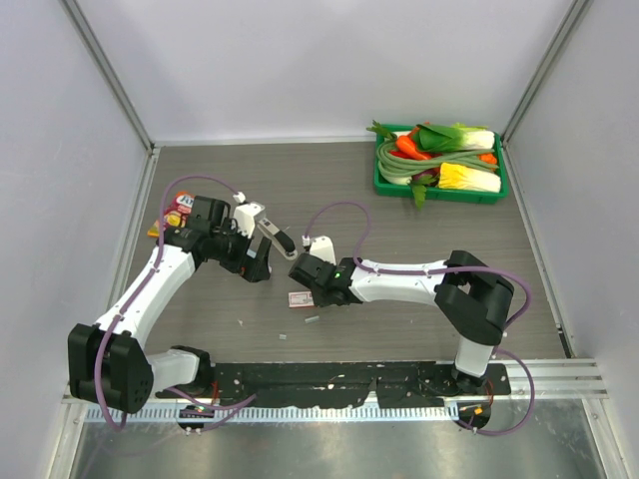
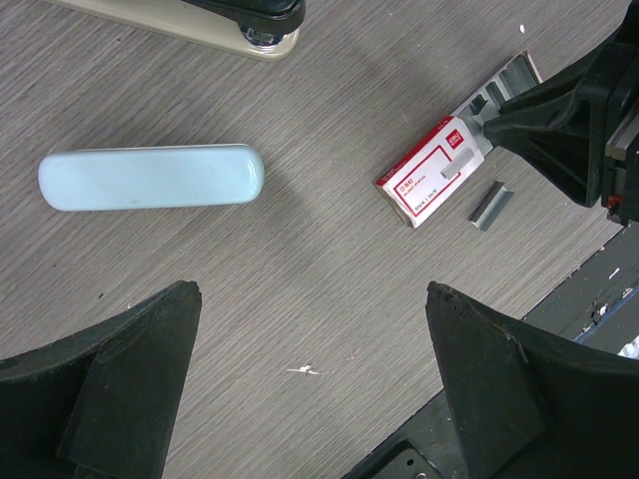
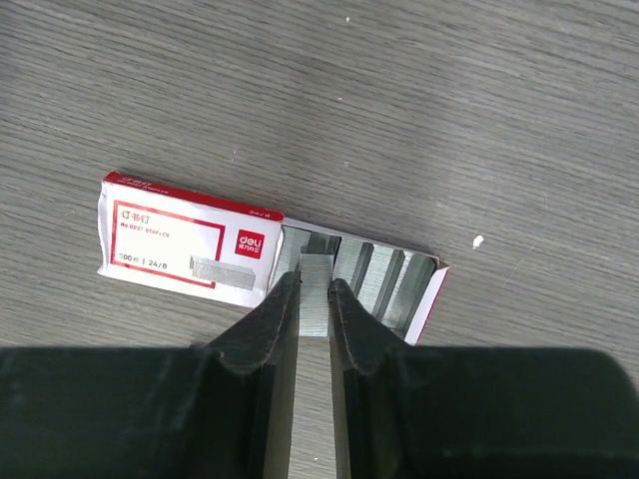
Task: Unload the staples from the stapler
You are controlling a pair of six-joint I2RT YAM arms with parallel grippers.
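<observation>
While the left pincer (image 2: 315, 294) hangs spread near the pale blue oblong block (image 2: 150, 178), the right pincer (image 3: 315, 289) pinches silvery-grey metal staples (image 3: 316, 267).

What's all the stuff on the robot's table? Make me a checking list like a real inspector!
Surface: grey wood-grain table, a few tiny pale bits near the front.
Job's things: black and beige stapler lies flat, nothing holding it; one staple strip is pinched over the open staple box; a loose strip lies beside the box.
Clutter: green basket of toy vegetables at the far right; colourful packets at the left edge.
Grippers: left gripper open, holding nothing; right gripper shut on the staple strip.
Cables: purple cables loop along both arms.
Surroundings: white walls, metal frame.
</observation>
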